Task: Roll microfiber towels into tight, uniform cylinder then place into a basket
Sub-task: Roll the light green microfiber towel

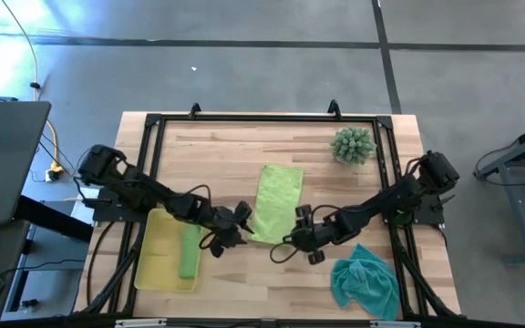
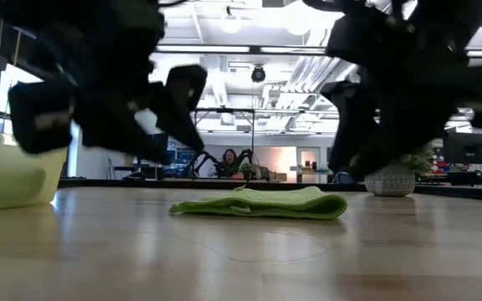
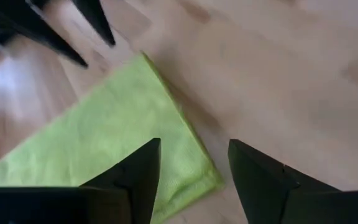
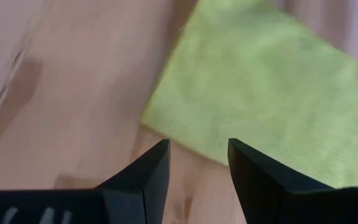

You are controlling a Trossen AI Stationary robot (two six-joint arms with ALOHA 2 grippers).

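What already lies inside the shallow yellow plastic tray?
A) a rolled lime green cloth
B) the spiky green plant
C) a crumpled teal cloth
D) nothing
A: a rolled lime green microfiber cloth lies in the translucent yellow plastic tray; the teal cloth and spiky plant sit on the table.

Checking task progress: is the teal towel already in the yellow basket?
No. In the high view the teal towel lies crumpled on the table, while the basket holds a rolled green towel.
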